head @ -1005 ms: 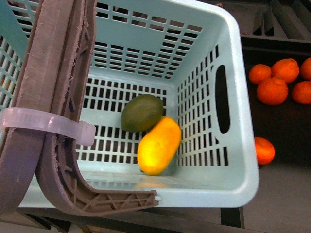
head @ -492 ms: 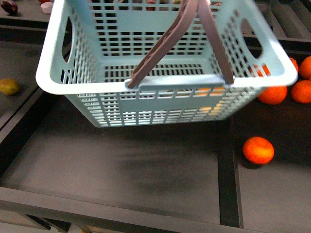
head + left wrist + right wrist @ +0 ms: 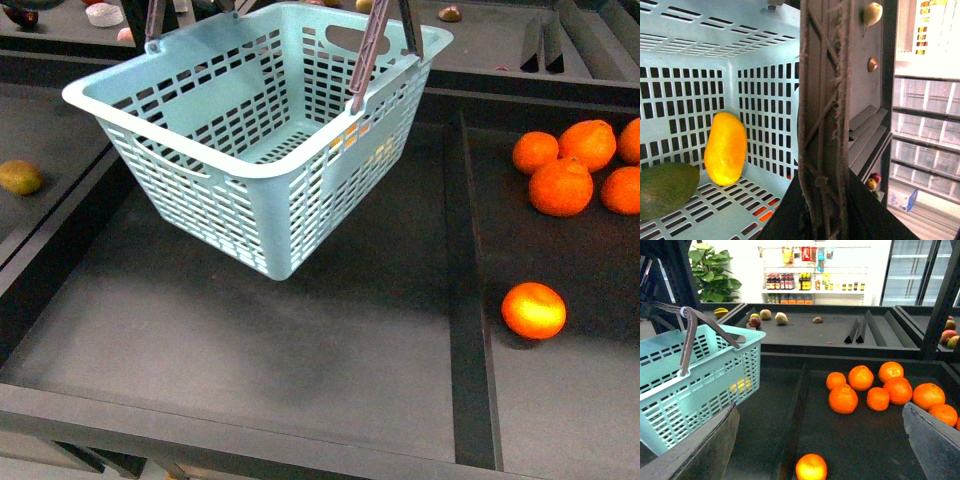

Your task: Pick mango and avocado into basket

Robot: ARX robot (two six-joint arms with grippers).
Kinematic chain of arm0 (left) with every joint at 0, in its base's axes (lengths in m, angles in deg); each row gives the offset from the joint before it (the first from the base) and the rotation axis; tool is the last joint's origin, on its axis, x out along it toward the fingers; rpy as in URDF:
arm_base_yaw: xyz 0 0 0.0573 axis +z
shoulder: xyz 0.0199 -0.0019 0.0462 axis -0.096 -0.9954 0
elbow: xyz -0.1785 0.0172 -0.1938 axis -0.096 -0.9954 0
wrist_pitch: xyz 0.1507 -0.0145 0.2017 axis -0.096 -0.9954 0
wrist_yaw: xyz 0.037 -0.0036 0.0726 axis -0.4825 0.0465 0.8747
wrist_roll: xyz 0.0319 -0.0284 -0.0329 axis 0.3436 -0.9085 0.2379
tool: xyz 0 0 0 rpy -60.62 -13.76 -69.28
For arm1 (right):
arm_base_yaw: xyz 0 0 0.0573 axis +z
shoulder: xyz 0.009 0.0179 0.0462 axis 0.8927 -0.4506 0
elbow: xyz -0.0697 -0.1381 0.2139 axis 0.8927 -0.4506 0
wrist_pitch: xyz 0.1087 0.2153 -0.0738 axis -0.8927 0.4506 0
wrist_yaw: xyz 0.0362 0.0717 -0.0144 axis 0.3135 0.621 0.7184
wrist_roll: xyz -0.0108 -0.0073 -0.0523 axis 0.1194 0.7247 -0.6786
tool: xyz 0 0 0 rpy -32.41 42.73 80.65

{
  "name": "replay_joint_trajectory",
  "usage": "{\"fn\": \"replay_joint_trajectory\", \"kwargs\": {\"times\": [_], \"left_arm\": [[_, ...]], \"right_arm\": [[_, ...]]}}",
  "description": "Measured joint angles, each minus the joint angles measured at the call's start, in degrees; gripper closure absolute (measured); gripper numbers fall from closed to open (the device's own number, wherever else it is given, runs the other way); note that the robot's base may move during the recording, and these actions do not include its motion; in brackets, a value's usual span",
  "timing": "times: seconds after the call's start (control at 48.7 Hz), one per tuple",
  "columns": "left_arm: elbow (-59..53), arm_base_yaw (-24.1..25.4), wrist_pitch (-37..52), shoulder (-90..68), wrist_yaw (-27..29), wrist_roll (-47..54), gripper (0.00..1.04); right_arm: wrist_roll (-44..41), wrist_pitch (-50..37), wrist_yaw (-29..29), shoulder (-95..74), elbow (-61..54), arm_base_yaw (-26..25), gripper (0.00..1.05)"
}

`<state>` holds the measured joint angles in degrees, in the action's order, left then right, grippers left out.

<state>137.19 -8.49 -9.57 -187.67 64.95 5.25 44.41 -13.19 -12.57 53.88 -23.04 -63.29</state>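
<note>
The light teal basket (image 3: pixel 260 150) hangs tilted above the dark shelf, its brown-grey handles (image 3: pixel 368 45) rising out of the top of the front view. My left gripper (image 3: pixel 825 220) is shut on the handles (image 3: pixel 822 125), which run up between its dark jaws. Inside the basket lie the yellow-orange mango (image 3: pixel 726 148) and, beside it, the dark green avocado (image 3: pixel 665 190). From the front only a yellow glimpse of the mango (image 3: pixel 375 150) shows through the slots. My right gripper (image 3: pixel 820 440) is open with nothing in it, to the right of the basket (image 3: pixel 690 385).
Several oranges (image 3: pixel 560 185) lie in the right-hand bin, one orange (image 3: pixel 533 310) apart nearer the front. A raised divider (image 3: pixel 465 300) separates that bin from the middle one. A small yellow-green fruit (image 3: pixel 18 177) sits at the left.
The basket has gone from filling the front view, its inside showing, to hanging further off at the upper left. It has turned and tilted on its handles.
</note>
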Motion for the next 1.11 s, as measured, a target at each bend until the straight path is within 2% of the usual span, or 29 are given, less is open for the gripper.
{"fn": "replay_joint_trajectory", "kwargs": {"times": [0.185,0.369,0.472,0.513,0.964,1.005,1.108], "left_arm": [[7.34,2.12,2.89,-6.45,0.85,-5.44,0.95],[16.68,5.07,3.15,-14.49,3.28,-6.34,0.95],[16.06,6.62,4.44,-17.05,4.22,-5.46,0.95],[14.53,7.10,4.72,-17.18,3.58,-4.98,0.85],[-6.97,7.13,5.77,-4.26,4.70,-4.46,0.09],[-9.33,7.13,5.70,-1.97,4.66,-4.42,0.06],[-19.08,7.45,6.86,8.07,3.80,-4.46,0.07]], "right_arm": [[-0.02,0.00,0.00,0.00,-0.02,0.00,0.08],[0.00,0.00,0.00,0.00,-0.02,0.00,0.08],[0.00,0.00,0.00,0.00,-0.02,0.00,0.08],[-0.02,0.00,-0.02,0.00,-0.02,0.00,0.08],[-0.02,0.00,0.00,0.00,-0.02,0.00,0.08],[-0.02,0.00,0.00,0.00,-0.02,0.00,0.08],[0.00,0.00,0.00,0.00,-0.02,0.00,0.08]]}}
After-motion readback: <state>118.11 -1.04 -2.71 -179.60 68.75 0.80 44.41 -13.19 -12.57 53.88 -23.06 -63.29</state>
